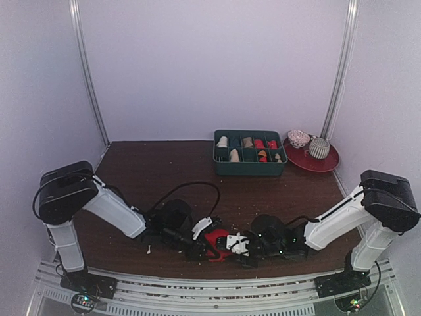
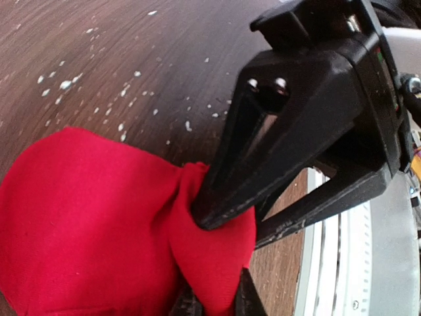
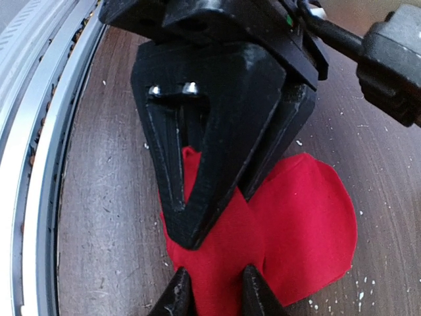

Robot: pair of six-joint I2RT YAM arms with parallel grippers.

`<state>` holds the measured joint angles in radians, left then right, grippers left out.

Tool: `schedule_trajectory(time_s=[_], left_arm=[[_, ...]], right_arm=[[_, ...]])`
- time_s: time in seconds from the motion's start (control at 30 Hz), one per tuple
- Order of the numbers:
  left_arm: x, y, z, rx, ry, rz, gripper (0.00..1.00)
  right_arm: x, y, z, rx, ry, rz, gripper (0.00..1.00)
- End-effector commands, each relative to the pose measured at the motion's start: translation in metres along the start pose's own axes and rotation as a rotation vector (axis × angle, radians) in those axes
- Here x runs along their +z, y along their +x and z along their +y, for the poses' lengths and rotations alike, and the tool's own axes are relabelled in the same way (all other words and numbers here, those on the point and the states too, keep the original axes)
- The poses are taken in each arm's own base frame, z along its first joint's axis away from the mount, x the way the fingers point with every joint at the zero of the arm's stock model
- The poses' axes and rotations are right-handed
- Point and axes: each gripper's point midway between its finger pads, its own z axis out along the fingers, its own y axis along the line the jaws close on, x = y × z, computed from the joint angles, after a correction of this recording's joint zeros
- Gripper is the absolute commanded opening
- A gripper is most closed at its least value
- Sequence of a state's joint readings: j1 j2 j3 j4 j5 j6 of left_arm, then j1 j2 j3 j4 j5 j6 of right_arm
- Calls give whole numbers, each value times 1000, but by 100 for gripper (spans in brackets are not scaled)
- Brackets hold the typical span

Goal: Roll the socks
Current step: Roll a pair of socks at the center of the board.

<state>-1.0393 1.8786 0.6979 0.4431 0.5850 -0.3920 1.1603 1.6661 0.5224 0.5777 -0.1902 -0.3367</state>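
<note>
Red sock (image 1: 212, 236): bunched at the near edge of the tabletop (image 1: 164, 171), between both arms.
Left gripper (image 2: 216, 299): clamped on its fabric.
Right gripper (image 3: 217, 293): nipping it too, nearly closed.
Progress: no roll yet, I'd say.

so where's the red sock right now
In the top view the red sock lies at the near edge of the table, about midway, with the left arm's fingers and the right arm's fingers each pinching an end.
</note>
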Motion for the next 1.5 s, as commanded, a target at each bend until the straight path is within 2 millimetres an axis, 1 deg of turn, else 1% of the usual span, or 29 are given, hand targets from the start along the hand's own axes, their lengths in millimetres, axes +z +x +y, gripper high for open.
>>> schedule_trajectory(time_s=[0.0, 0.07, 0.1, 0.17, 0.23, 0.27, 0.3, 0.33, 0.37, 0.4, 0.43, 0.47, 0.57, 0.63, 0.73, 0.83, 0.97, 1.07, 1.23, 1.33, 1.4, 1.47], left_arm=[[-13, 104, 27, -146, -147, 311, 16], [-21, 77, 32, -57, -219, 243, 34], [-24, 69, 33, -23, -241, 222, 46], [-38, 39, 37, 60, -328, 143, 57], [-53, 15, 38, 131, -402, 66, 73], [-61, 6, 37, 157, -431, 26, 79], [-69, -4, 35, 181, -454, -23, 84], [-79, -10, 35, 199, -482, -72, 87], [-87, -13, 35, 213, -507, -112, 89], [-96, -11, 36, 223, -530, -147, 91], [-103, -14, 34, 237, -542, -190, 97], [-109, -18, 29, 267, -540, -238, 98], [-120, -30, 8, 393, -533, -354, 98], [-122, -38, -4, 453, -511, -399, 98], [-113, -47, -16, 519, -461, -412, 98], [-91, -48, -18, 561, -427, -362, 96], [-61, -39, -22, 595, -368, -283, 92], [-48, -26, -22, 588, -334, -238, 89], [-41, -10, -30, 570, -285, -200, 81], [-39, -5, -27, 562, -286, -182, 76], [-36, -6, -24, 560, -298, -176, 73], [-32, -5, -19, 554, -310, -160, 59]], right_arm=[[8, 37, 14, 122, -58, 142, 23], [10, 44, 22, 192, -119, 190, 21], [10, 48, 28, 221, -150, 215, 21], [10, 52, 34, 289, -195, 263, 20], [10, 57, 40, 362, -242, 317, 20], [9, 59, 43, 394, -262, 341, 20], [7, 59, 45, 433, -283, 355, 20], [5, 60, 48, 473, -314, 370, 20], [3, 59, 51, 509, -339, 378, 20], [1, 59, 53, 551, -366, 386, 20], [-1, 58, 54, 594, -391, 395, 20], [-2, 58, 55, 631, -414, 411, 20], [-3, 60, 56, 723, -464, 452, 21], [-4, 60, 56, 782, -499, 477, 21], [-4, 62, 54, 850, -530, 527, 21], [-2, 66, 51, 874, -542, 586, 21], [-1, 70, 45, 911, -545, 611, 21], [0, 72, 42, 930, -551, 616, 21], [4, 76, 41, 938, -556, 616, 21], [6, 75, 40, 934, -556, 613, 21], [7, 77, 39, 931, -551, 619, 21], [8, 77, 38, 932, -550, 618, 21]])
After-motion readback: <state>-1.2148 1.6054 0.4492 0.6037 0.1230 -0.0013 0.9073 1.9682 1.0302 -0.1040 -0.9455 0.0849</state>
